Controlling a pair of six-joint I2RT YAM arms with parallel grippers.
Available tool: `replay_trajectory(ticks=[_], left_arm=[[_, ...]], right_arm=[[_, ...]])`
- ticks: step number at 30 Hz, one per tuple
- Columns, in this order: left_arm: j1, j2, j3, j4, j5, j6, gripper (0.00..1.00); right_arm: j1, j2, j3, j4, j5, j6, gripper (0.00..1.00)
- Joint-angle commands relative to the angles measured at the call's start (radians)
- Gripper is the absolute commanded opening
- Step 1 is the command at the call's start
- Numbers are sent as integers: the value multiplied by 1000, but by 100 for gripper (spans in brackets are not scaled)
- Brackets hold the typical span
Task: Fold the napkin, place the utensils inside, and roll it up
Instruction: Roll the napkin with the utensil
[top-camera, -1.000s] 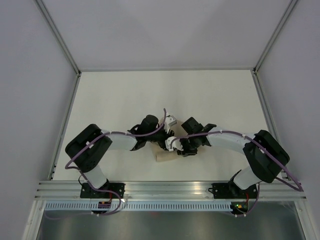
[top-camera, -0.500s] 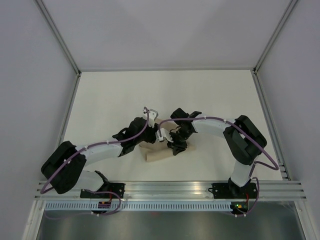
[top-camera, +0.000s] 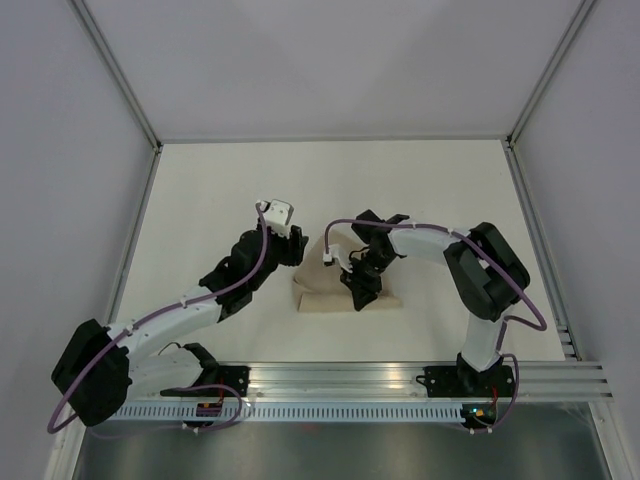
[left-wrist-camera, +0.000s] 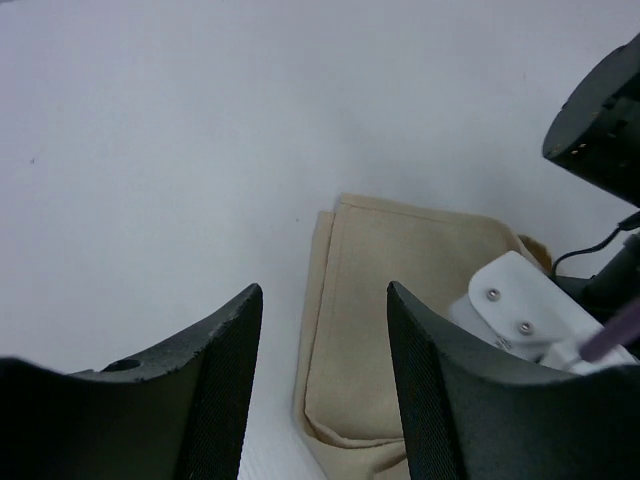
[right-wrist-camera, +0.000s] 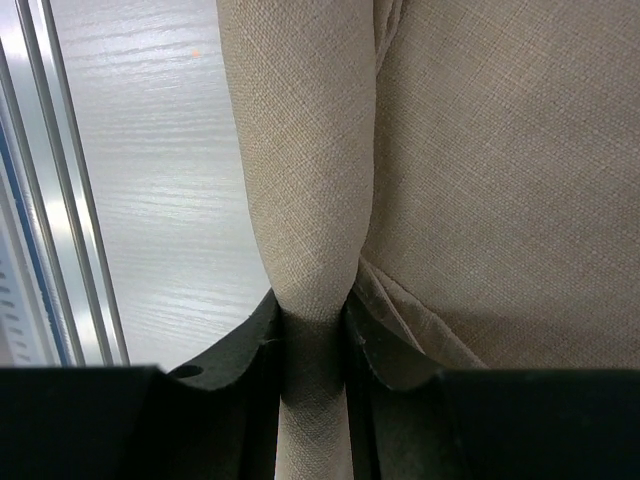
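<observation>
The beige napkin (top-camera: 325, 296) lies folded on the white table, with a rolled part along its near side. My right gripper (top-camera: 357, 291) is shut on that roll; in the right wrist view its black fingers (right-wrist-camera: 262, 335) pinch the rolled cloth (right-wrist-camera: 312, 200) tightly, and the flat napkin (right-wrist-camera: 500, 170) spreads to the right. My left gripper (top-camera: 296, 250) hovers just left of the napkin, open and holding nothing. In the left wrist view its gripper (left-wrist-camera: 323, 292) stands over the napkin's left edge (left-wrist-camera: 400, 290). The utensils are hidden.
The right arm's white and black wrist parts (left-wrist-camera: 525, 305) crowd the napkin's right side. An aluminium rail (top-camera: 340, 376) runs along the table's near edge and shows at the left of the right wrist view (right-wrist-camera: 60, 200). Enclosure walls (top-camera: 60, 150) stand on three sides.
My left arm has pulled back to the left, off the napkin, with its jaws wider. The right gripper has kept its hold on the roll, and the napkin still lies in much the same place.
</observation>
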Motion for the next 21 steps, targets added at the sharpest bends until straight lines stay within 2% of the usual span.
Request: replay_trajectory(ticks=[1, 5, 9, 15, 21], left_arm=[[2, -77, -26, 105, 40, 61, 58], [-1, -166, -116, 191, 83, 95, 57], [-22, -209, -142, 199, 143, 154, 58], [-191, -166, -146, 203, 98, 342, 58], [-356, -5, -138, 219, 15, 470, 60]], right_arm=[[-36, 107, -7, -90, 213, 54, 6], [-68, 231, 96, -184, 170, 48, 6], [-88, 320, 186, -262, 144, 17, 7], [-107, 413, 279, -325, 139, -29, 7], [-111, 494, 354, -396, 148, -67, 8]])
